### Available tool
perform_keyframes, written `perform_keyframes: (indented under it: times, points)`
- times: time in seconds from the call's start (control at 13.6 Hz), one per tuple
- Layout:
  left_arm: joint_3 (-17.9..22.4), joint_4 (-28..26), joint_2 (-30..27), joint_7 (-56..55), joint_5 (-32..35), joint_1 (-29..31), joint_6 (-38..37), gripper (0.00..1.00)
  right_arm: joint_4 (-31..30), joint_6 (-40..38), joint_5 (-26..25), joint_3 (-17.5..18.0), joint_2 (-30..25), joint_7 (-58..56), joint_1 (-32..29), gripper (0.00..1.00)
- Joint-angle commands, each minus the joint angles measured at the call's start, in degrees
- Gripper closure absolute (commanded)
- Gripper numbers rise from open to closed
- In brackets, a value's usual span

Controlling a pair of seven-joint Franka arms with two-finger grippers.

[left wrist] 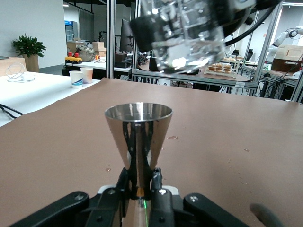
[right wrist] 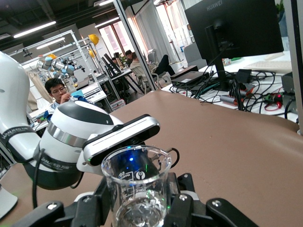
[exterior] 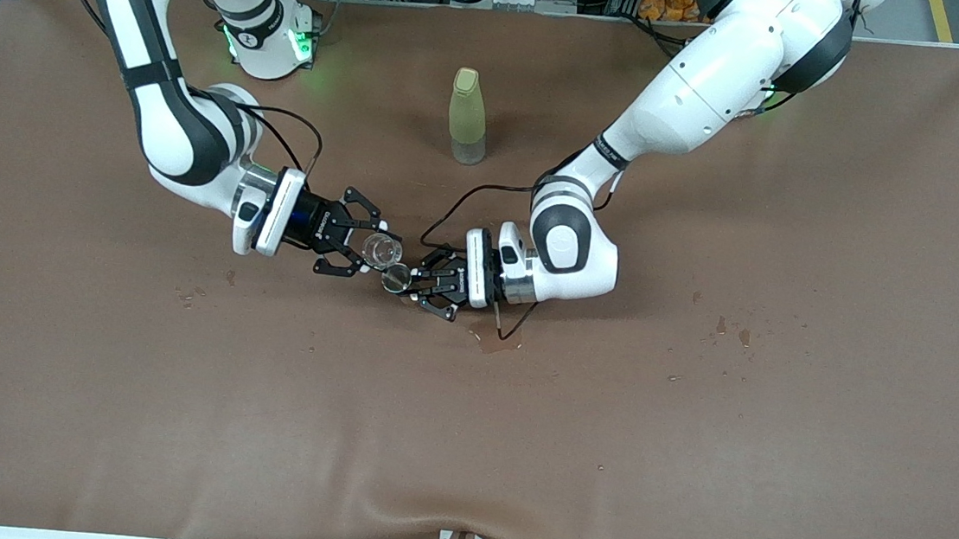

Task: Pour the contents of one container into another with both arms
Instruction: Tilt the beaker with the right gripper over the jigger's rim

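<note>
Glass beaker (exterior: 381, 250) in right gripper (exterior: 360, 246), fingers clenched on its wall, held over table (exterior: 691, 427) middle, mouth just above steel jigger (exterior: 396, 278).

Jigger pinched at narrow waist by left gripper (exterior: 419, 286), clamped tight.

Beaker likely light, rigid, slick, breakable (grip mid-wall, not rim). Jigger stiff, smooth; waist safest hold.

Green bottle (exterior: 468, 116) stands farther from front camera.

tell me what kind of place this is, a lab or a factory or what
Most likely a robotics research lab in an open office: two white robot arms work at a brown-covered table, with a Huawei monitor, tangled cables, aluminium frame racks, and a seated person nearby.
</note>
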Motion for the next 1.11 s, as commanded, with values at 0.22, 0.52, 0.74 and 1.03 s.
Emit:
perform_keyframes:
  times: [0.22,0.52,0.74,1.03]
  points:
    - [0.7,1.7,0.5,-0.4,-2.0,-1.3,1.1,1.00,-4.4,3.8,1.4,-0.3,-5.2,8.5,2.7,0.89]
    - [0.7,1.7,0.6,-0.4,-2.0,-1.3,1.1,1.00,-4.4,4.2,1.4,-0.2,-5.0,11.6,3.2,0.90]
    - [0.7,1.7,0.6,-0.4,-2.9,-1.3,1.3,1.00,-4.4,4.3,1.4,-0.3,-4.9,17.0,3.8,0.92]
    - [0.7,1.7,0.7,-0.3,-5.0,-2.1,1.4,1.00,-4.3,4.3,1.4,-0.3,-4.6,21.0,4.2,0.92]
